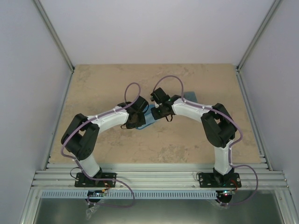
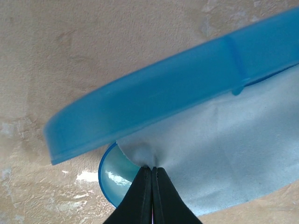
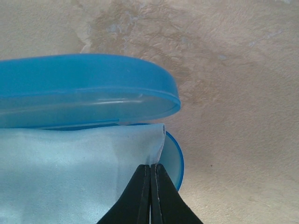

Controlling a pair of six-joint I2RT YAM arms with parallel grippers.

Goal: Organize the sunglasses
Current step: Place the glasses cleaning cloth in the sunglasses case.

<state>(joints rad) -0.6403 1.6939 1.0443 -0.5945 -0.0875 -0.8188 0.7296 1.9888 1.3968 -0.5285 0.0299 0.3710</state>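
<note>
No sunglasses show in any view. A glossy blue oval case stands open, with its lid (image 2: 177, 88) raised over its base (image 2: 111, 176). A light blue cloth (image 2: 224, 140) is spread over the base. My left gripper (image 2: 152, 169) is shut on one edge of the cloth. My right gripper (image 3: 150, 166) is shut on another corner of the cloth (image 3: 70, 172), below the lid (image 3: 84, 88) and beside the base rim (image 3: 175, 161). From above, both grippers (image 1: 140, 122) (image 1: 157, 112) meet over the case (image 1: 148, 120) at the table's middle.
A grey-blue object (image 1: 190, 97) shows partly behind the right arm. The beige table (image 1: 93, 88) is bounded by white walls and a metal rail (image 1: 159, 176) at the near edge.
</note>
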